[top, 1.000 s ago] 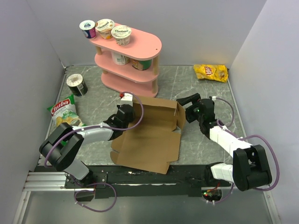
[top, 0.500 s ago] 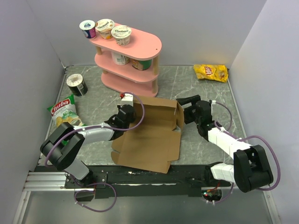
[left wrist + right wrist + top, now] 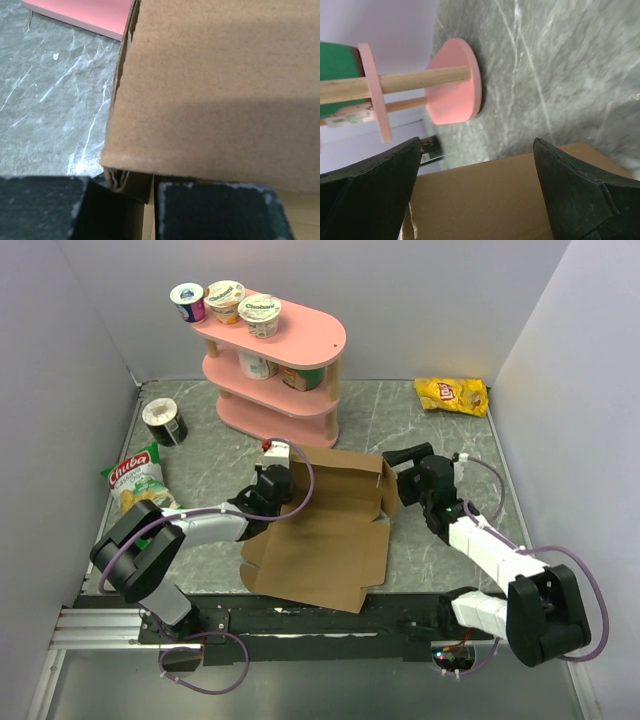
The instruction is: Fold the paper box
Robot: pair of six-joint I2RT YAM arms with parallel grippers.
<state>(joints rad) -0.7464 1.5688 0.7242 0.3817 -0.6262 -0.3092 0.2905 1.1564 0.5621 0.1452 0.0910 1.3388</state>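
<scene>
Change: right gripper (image 3: 398, 468) has barely moved, jaws wide apart, astride the paper box (image 3: 325, 535) end wall | left gripper (image 3: 278, 478) stays clamped on its raised rear corner | likely next: tucking that side.

Paper box (image 3: 325, 535): brown cardboard, mostly flat on table ctr, rear panel raised upright.
</scene>
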